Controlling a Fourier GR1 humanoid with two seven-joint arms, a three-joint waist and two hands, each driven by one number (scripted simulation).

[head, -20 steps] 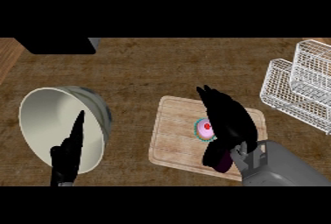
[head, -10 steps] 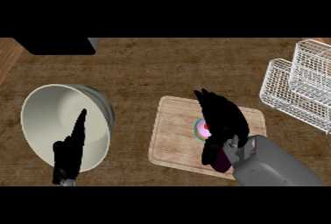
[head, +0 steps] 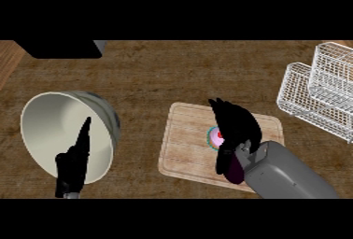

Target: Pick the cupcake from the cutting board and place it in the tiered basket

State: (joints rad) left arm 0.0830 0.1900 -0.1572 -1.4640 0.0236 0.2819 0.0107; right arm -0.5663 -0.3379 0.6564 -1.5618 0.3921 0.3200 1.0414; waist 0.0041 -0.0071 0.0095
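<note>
The cupcake, pink with a red top and a teal rim, sits on the light wooden cutting board and is mostly hidden. My right hand lies over it, fingers pointing up the view and lowered around its right side; whether they touch it is hidden. The white wire tiered basket stands at the far right, apart from the board. My left hand rests open at the lower left, fingers up, in front of a bowl.
A large cream bowl lies tilted on the wooden counter at the left. A black object sits at the top left. Bare counter lies between the board and the basket.
My right hand has slid slightly left and down over the cupcake, covering more of it. The left hand has stayed where it was.
</note>
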